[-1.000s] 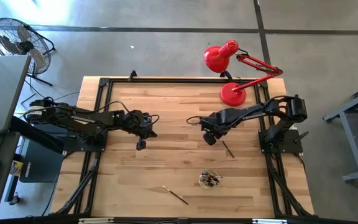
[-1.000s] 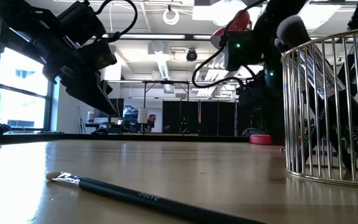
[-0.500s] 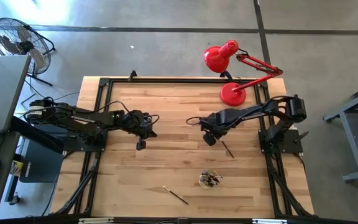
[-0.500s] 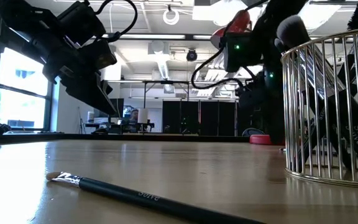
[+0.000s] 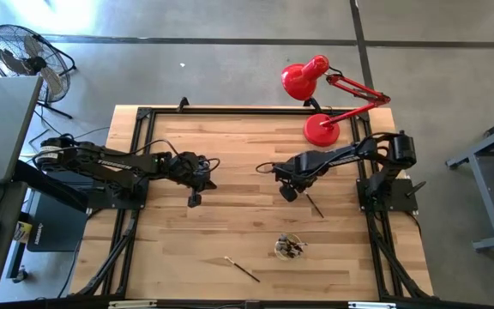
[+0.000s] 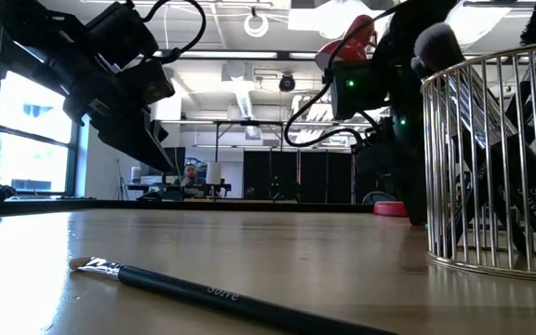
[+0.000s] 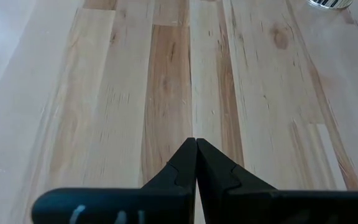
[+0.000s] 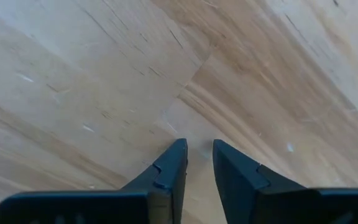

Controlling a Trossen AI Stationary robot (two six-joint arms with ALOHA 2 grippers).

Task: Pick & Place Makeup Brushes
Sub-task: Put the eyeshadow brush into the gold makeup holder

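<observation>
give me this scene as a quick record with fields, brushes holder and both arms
loose brushes: one thin dark-handled makeup brush beside the right arm; one pale-tipped dark brush near the front edge
holder: round wire brush basket with brushes standing inside
left pincer: shut, empty, above bare wood
right pincer: fingers slightly apart, nothing between them, above bare wood next to the dark-handled brush
table: pale wooden butcher-block top
other: red desk lamp at the back edge
</observation>
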